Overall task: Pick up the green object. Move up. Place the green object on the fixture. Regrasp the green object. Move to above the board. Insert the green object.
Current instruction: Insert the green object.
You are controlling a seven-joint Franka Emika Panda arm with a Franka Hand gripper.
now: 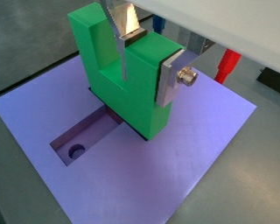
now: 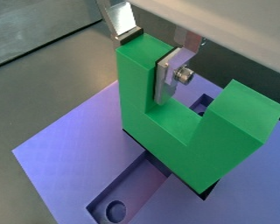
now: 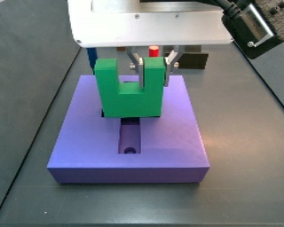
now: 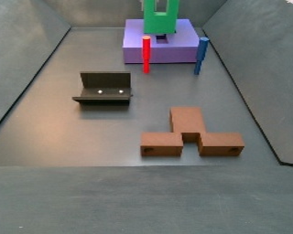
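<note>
Behind jaws, green object base hidden

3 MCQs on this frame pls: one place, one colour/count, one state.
1. Where is the green object?
A. on the fixture
B. held just above the board's slot
C. on the floor

2. What colours are the slim pegs beside the board?
A. red and blue
B. two red
C. yellow and blue

3. The gripper is:
A. wide open, clear of everything
B. shut on one prong
C. out of view

Answers:
1 B, its base is just above the recess.
2 A, a red peg and a blue peg flank it.
3 B, the finger plates clamp a prong in both wrist views.
</note>
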